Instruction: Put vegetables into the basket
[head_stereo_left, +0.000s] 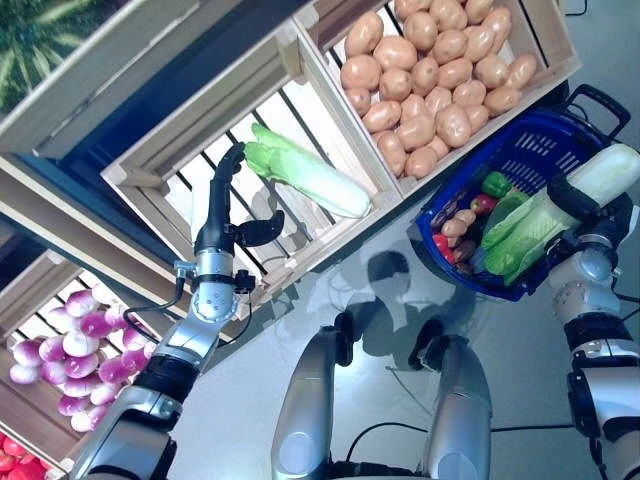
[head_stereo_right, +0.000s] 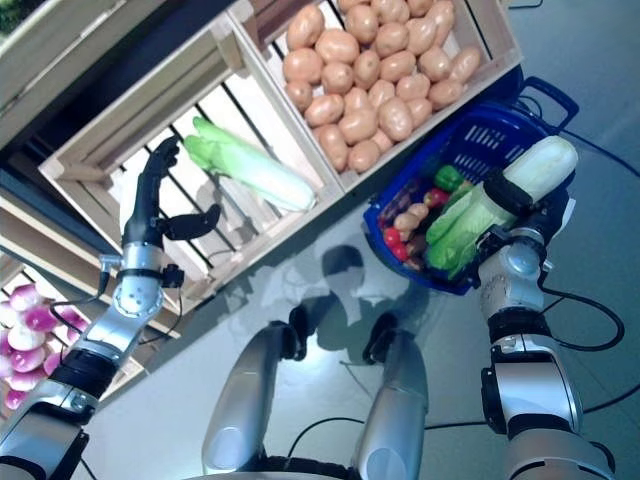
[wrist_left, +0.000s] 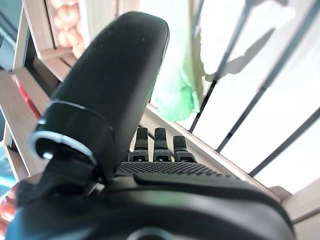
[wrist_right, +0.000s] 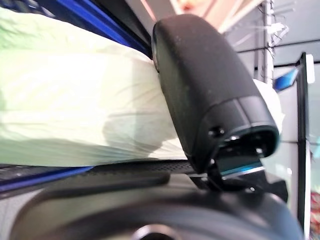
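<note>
The right hand (head_stereo_left: 575, 200) is wrapped around a napa cabbage (head_stereo_left: 560, 205), leafy end already over the blue basket (head_stereo_left: 520, 150). I'd lower it in before letting go. The left hand (head_stereo_left: 228, 215), fingers spread wide, hangs near the second cabbage (head_stereo_left: 305, 175) in the slatted crate (head_stereo_left: 150, 150).

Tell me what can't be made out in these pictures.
- Basket bottom: eye views, hidden by the held cabbage and vegetables.
- Right robot hand fingers: wrapped behind the cabbage; right wrist view shows only the thumb.
- Onion crate: cut off by the picture edge.
- Left robot hand is open near the crate cabbage; contact unclear.
</note>
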